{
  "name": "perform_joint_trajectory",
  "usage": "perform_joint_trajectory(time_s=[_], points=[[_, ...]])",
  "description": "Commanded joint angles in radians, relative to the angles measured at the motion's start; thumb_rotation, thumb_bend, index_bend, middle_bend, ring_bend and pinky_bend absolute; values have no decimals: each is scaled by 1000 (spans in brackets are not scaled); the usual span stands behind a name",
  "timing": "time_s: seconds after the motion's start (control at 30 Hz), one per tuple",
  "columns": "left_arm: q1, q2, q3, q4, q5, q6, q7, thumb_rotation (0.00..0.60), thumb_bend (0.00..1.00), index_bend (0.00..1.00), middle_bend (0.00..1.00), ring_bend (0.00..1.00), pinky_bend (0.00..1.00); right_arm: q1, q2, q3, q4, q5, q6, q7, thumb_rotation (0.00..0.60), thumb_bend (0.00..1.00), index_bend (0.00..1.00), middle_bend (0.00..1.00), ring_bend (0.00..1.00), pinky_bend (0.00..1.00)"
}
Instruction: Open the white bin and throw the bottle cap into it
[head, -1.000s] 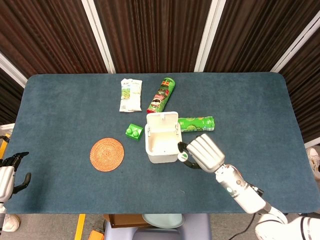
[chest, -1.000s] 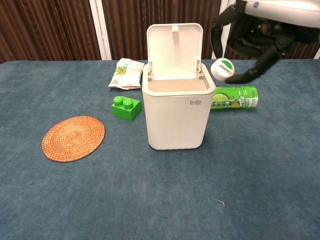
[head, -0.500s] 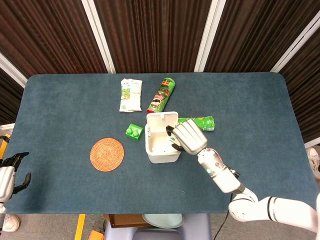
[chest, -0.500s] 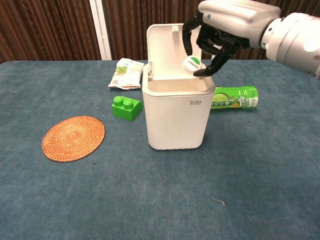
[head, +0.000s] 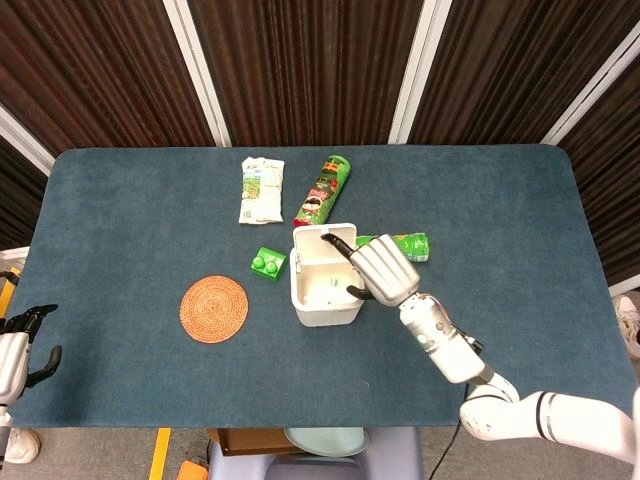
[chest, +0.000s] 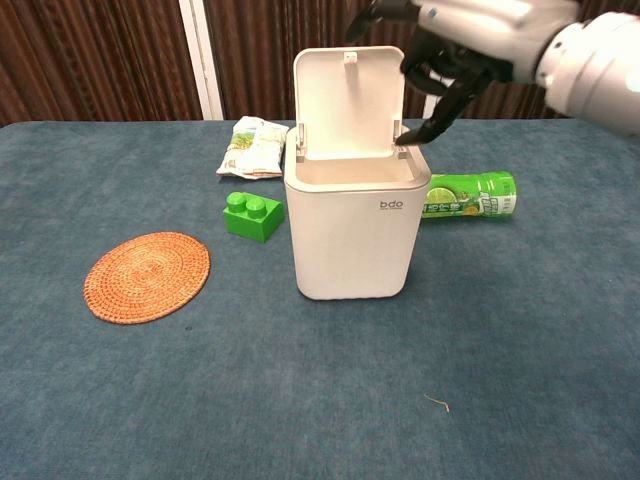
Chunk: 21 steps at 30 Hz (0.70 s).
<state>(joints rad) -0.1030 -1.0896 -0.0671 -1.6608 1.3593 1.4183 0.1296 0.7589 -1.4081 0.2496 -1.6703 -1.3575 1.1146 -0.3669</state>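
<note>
**Colours and patterns on the table**

White bin (chest: 352, 235) showing plain white all over, lid and walls alike, a small dark logo sitting on its front. Table (head: 120, 210) wearing a deep blue-teal cloth with a fine, carpet-like texture. Round mat (chest: 147, 276) showing orange-brown in woven concentric rings. Toy brick (chest: 252, 216) glowing bright green. Lying can (chest: 470, 195) showing lime green with white lettering and a citrus print. Second can (head: 322, 190) showing green with red and dark patches. Pouch (head: 261, 189) showing white with green and yellow print. Right hand (head: 383, 272) showing white shells over black fingers. Backdrop (head: 300, 60) showing dark brown slats with white vertical strips running between them.
</note>
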Motion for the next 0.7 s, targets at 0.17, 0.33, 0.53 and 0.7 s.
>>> perform_joint_trajectory(time_s=[0.17, 0.33, 0.53, 0.7], points=[[6, 3, 1, -5, 15, 19, 0, 600, 426, 208, 233, 260, 398, -256, 180, -153, -110, -243, 354, -72, 600, 95, 410, 939, 894, 844], [7, 0, 4, -12, 28, 29, 17, 600, 426, 209, 236, 260, 398, -420, 287, -252, -93, -292, 501, -46, 600, 95, 409, 784, 761, 752], [1, -6, 8, -12, 39, 23, 31, 600, 426, 210, 236, 259, 398, -567, 282, -287, 43, -311, 662, 81, 600, 95, 407, 520, 448, 532], [-1, -8, 10, -10, 43, 21, 32, 600, 426, 212, 237, 259, 398, -598, 267, -287, 98, -281, 664, 98, 600, 97, 344, 352, 237, 300]])
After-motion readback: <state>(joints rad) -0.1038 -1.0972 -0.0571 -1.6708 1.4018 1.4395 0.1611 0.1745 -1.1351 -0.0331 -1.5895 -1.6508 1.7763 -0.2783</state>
